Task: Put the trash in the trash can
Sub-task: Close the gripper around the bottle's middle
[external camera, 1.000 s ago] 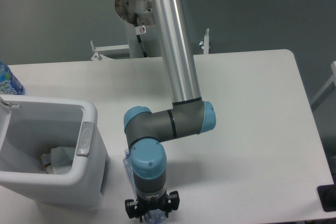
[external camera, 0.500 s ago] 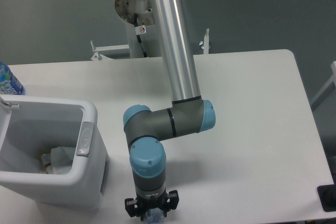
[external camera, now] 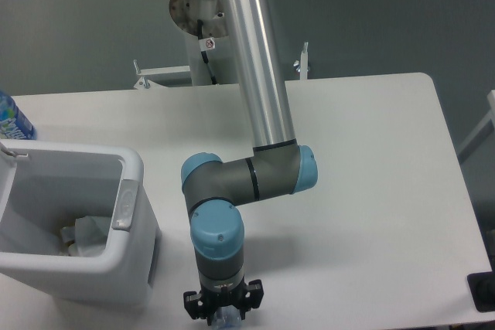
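Observation:
My gripper [external camera: 223,316] points straight down at the table's front edge, just right of the trash can [external camera: 133,161]. Its fingers are in plain view below the wrist. A bit of clear bluish plastic from the crushed bottle [external camera: 222,321] shows between them, and the gripper looks shut on it. The rest of the bottle is hidden by the arm. The trash can is a white bin with a grey handle [external camera: 125,203] on its right wall. Crumpled white paper trash [external camera: 85,236] lies inside it.
An uncrushed bottle with a blue-and-white label [external camera: 11,117] stands at the far left edge behind the bin. The arm's silver link [external camera: 263,75] crosses the middle of the white table [external camera: 371,191]. A black object [external camera: 484,291] sits at the front right corner.
The piece of clear bottle that showed left of the wrist one second ago is now hidden beneath the arm. The wrist shifted very slightly; the bin and its contents have not moved.

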